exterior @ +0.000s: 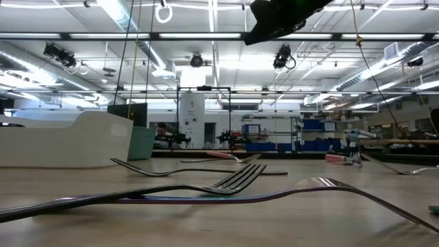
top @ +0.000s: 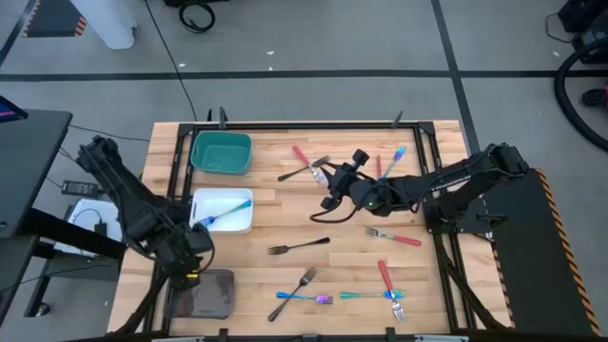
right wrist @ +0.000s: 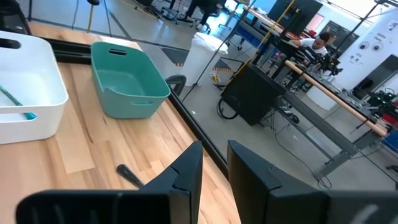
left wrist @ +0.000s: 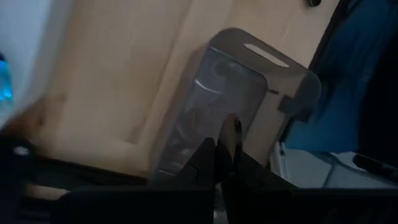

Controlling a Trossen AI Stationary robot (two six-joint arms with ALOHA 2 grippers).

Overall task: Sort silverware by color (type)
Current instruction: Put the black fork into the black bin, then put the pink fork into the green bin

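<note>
Dark fork (top: 294,174) lies just beside right tool (top: 330,180).

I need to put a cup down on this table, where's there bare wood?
Bare wood lies between the white tray and the black fork, and below the teal tray. It is crowded on the right, around the right gripper and along the front edge by the iridescent forks.

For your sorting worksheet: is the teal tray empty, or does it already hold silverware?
Empty. The teal tray shows only its bare floor in the high view, and the right wrist view also shows nothing inside.
</note>
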